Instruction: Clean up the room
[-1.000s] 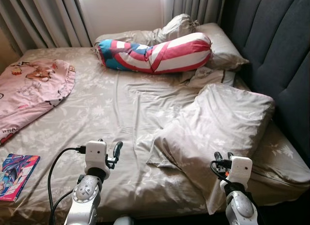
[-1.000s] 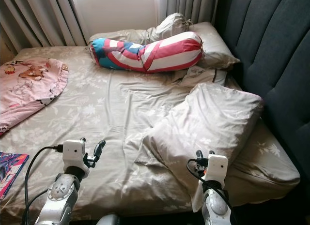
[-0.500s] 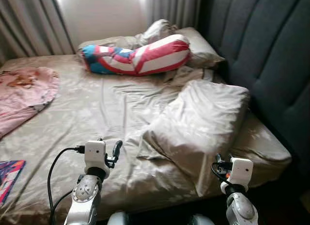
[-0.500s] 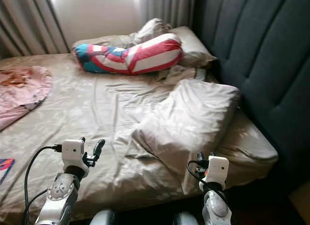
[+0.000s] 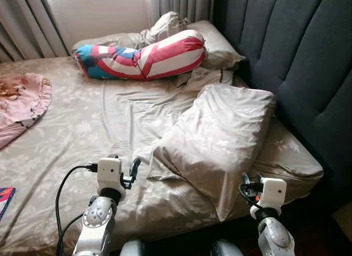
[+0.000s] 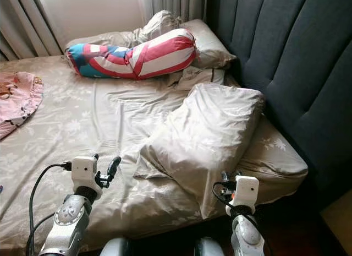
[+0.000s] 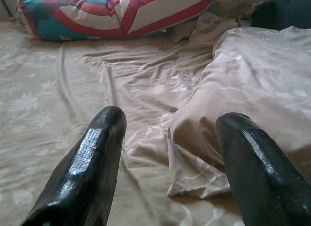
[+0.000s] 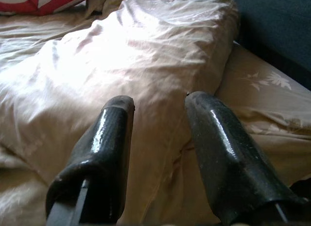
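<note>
Left eye view has panned toward the robot's right versus a second ago: the whole frame shifted, so that's camera motion, not the things. The dark grey padded headboard (image 5: pixel 308 63) now takes more of the right side, the pink printed blanket (image 5: pixel 19 102) has slid to the left edge, and the colourful book (image 5: pixel 4 196) is down to a sliver at the left border. Both arms sit at the same spots in frame as before. Left gripper (image 7: pixel 167 158) hovers low above the near part of the bed with its black fingers (image 7: pixel 87 163) spread wide, nothing between them. Right gripper (image 8: pixel 158 148) sits near the bed's near right corner, fingers parted moderately, narrower than the left, empty, pointing at the big pillow. The large beige floral-print pillow (image 5: pixel 220 135) lies askew on the beige floral bed sheet (image 5: pixel 93 124), diagonal, far end near the headboard, near corner drooping toward the mattress edge just ahead of the right gripper; case is wrinkled and loose. Sheet is creased around it. At the far end of the bed, a long bolster in red, white and blue stripes (image 5: pixel 143 55) lies crosswise, with a second beige pillow (image 5: pixel 220 44) behind it against the headboard and a crumpled beige bundle of cloth (image 5: pixel 162 26) on top near the grey curtains (image 5: pixel 176 3). A small folded beige cloth (image 5: pixel 206 77) lies between the bolster and the large pillow.
</note>
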`<state>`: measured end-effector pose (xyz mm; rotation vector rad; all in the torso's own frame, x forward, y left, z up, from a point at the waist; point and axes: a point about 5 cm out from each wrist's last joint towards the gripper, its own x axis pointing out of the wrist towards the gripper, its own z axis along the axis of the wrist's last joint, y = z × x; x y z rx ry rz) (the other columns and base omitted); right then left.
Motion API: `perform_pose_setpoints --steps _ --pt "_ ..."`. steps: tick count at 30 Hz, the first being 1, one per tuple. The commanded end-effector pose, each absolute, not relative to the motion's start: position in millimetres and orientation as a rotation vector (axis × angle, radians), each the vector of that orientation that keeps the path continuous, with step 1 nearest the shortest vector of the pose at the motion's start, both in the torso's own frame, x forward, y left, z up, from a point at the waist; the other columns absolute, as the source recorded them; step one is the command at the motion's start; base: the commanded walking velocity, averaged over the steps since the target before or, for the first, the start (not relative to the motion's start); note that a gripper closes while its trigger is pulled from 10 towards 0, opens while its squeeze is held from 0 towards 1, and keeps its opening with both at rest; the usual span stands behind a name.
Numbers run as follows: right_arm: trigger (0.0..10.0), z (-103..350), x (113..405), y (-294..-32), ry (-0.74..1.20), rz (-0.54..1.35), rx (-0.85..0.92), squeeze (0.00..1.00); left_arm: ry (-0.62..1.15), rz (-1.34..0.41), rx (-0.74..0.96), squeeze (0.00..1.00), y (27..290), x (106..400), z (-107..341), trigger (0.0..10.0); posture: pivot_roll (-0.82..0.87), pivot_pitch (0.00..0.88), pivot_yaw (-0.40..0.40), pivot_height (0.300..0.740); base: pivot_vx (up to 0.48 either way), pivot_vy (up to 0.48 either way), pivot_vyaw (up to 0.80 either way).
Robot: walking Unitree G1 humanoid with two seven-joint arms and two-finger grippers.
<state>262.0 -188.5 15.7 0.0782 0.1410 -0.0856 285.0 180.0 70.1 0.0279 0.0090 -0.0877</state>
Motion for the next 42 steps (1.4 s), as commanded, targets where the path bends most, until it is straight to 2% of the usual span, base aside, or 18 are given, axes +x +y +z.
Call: perform_pose_setpoints --steps 1,9,18,42 --pt "10.0 19.5 264.5 -191.9 0.129 -0.111 0.098 0.0 0.022 -0.086 0.032 0.0 182.5 284.3 69.0 10.0 -0.13 0.035 0.018 0.629 0.0 0.0 0.0" --pt "10.0 17.5 262.7 -191.1 0.134 -0.153 0.127 0.0 0.025 -0.09 0.035 0.0 182.7 284.4 69.1 10.0 -0.12 0.038 0.025 0.629 0.235 0.0 0.0" --pt "10.0 14.9 262.3 -182.5 0.148 -0.107 0.091 0.0 0.026 -0.094 0.037 0.0 182.5 284.5 69.1 10.0 -0.12 0.036 0.023 0.629 0.311 0.0 0.0" --pt "10.0 13.4 263.8 -190.2 0.166 -0.154 0.094 0.0 0.039 -0.097 0.039 0.0 183.2 282.9 67.4 10.0 -0.11 0.04 0.026 0.629 0.333 0.0 0.0"
